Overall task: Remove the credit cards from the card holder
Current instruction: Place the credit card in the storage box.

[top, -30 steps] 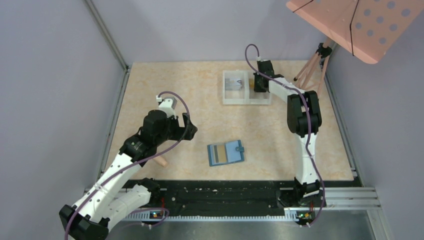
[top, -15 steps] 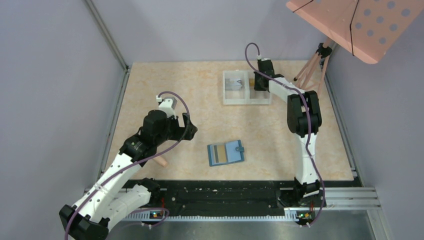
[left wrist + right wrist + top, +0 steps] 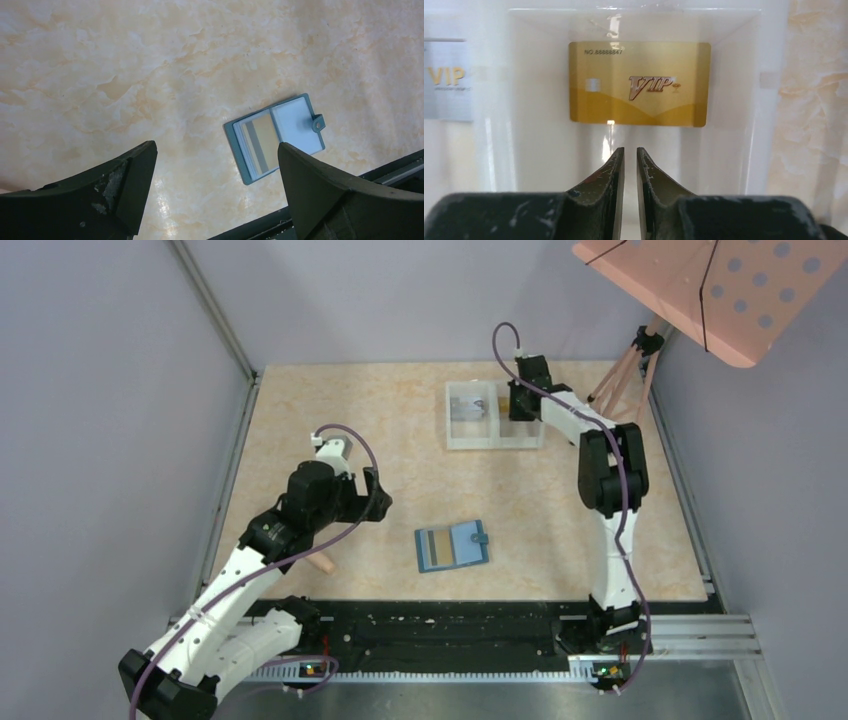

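Right gripper (image 3: 630, 152): dark, scuffed fingers nearly together, a thin slit between the tips, nothing held. Just ahead of the tips a glossy gold card (image 3: 639, 83), flat rectangle with rounded corners, lies in the right compartment of the white plastic tray (image 3: 769, 75). A matte grey card (image 3: 446, 80) lies in the left compartment.

Left gripper (image 3: 215, 170): jaws wide, empty. Beyond its tips the teal wallet (image 3: 274, 138) lies open on the marbled beige table (image 3: 150, 65), a striped card (image 3: 259, 146) in its left pocket.

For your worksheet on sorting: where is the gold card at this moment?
In the right wrist view the gold card lies flat in the white tray's right compartment, just beyond the right gripper's fingers, untouched.
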You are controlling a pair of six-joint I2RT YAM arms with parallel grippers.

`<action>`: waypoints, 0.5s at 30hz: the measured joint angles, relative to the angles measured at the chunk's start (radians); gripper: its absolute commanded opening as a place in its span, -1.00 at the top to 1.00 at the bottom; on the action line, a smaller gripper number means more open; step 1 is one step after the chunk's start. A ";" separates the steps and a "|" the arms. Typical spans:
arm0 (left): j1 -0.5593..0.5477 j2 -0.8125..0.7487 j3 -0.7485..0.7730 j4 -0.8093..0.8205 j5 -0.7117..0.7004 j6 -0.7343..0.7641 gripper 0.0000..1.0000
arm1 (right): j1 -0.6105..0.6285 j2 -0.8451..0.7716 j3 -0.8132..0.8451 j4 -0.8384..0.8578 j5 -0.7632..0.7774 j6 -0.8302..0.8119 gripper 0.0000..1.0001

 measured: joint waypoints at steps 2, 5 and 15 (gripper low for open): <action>0.000 0.000 0.000 -0.018 -0.003 -0.011 -0.88 | 0.000 -0.030 0.000 -0.034 -0.018 0.006 0.68; 0.000 0.007 0.000 -0.033 0.003 -0.032 -0.87 | 0.000 -0.095 -0.002 -0.093 -0.045 0.016 0.67; 0.000 0.111 -0.032 -0.005 0.142 -0.122 -0.78 | 0.012 -0.436 -0.169 -0.189 -0.113 0.062 0.59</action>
